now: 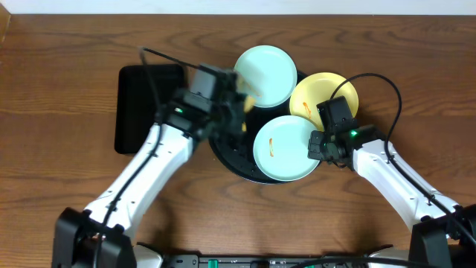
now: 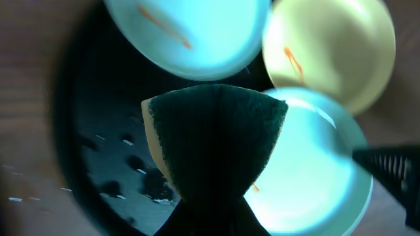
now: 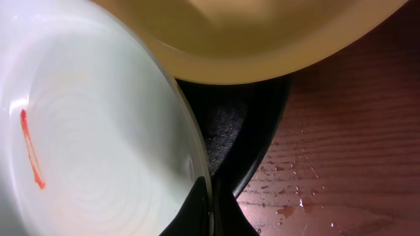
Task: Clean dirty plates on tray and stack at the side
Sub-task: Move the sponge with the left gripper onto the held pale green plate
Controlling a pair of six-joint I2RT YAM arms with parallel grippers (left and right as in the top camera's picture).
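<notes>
Left pincer (image 1: 239, 106): I see it clamped on a green-and-yellow sponge (image 2: 216, 141), above the large round glossy black tray (image 1: 227, 152).
Right pincer (image 1: 318, 146): closed on the rim of the near pale mint round plate (image 1: 282, 149).
Other plates: far mint plate (image 1: 265, 74) and pale yellow plate (image 1: 325, 95), both on the tray.
Smears: orange, on the near mint and yellow.

two robot arms, the left arm (image 1: 141, 175) and the right arm (image 1: 390, 175), wear glossy white shells with black joints and black bases (image 1: 82, 237). a small green light (image 1: 352, 135) glows on each boxy black wrist. thin black cables (image 1: 387, 82) loop from both. the left pincer (image 1: 244, 112) and right pincer (image 1: 316, 145) are black.
</notes>
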